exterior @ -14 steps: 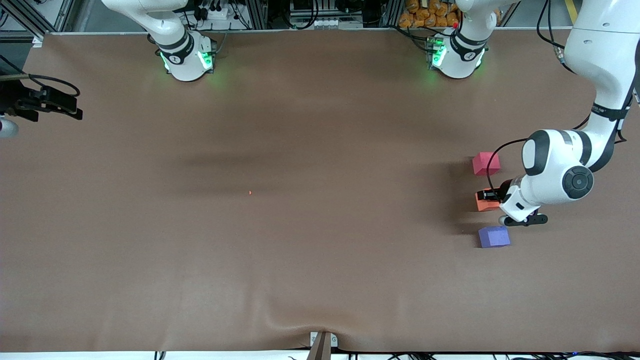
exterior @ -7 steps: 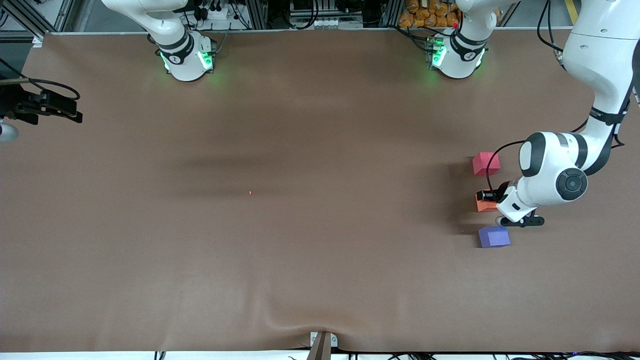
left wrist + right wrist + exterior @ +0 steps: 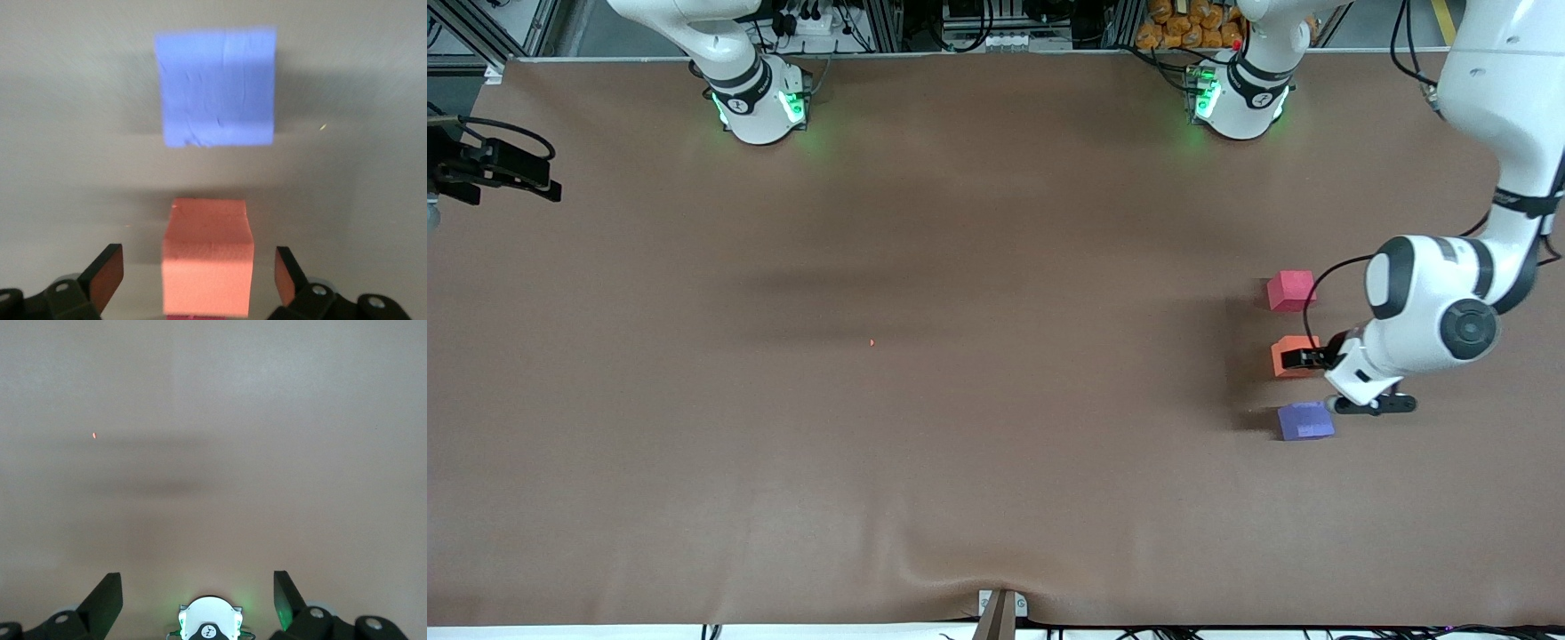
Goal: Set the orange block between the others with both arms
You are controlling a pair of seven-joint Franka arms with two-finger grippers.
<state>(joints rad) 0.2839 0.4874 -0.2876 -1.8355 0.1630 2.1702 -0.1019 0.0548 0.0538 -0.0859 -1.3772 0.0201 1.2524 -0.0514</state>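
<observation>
With its jaws standing wide, the left gripper (image 3: pixel 199 283) is straddling the orange block (image 3: pixel 208 257) sitting between the purple block (image 3: pixel 217 87) and pink block (image 3: pixel 1290 291), risking nudging it when retreating, while the right gripper (image 3: pixel 198 603) is waiting, jaws open.

A wide brown table mat (image 3: pixel 960 427) fills the view, rippled into a small fold at its near edge, where a grey clamp (image 3: pixel 1000 612) sits. Along the top stand aluminium frame rails (image 3: pixel 889 22), black cables (image 3: pixel 809 18) and a heap of orange items (image 3: pixel 1192 22).
</observation>
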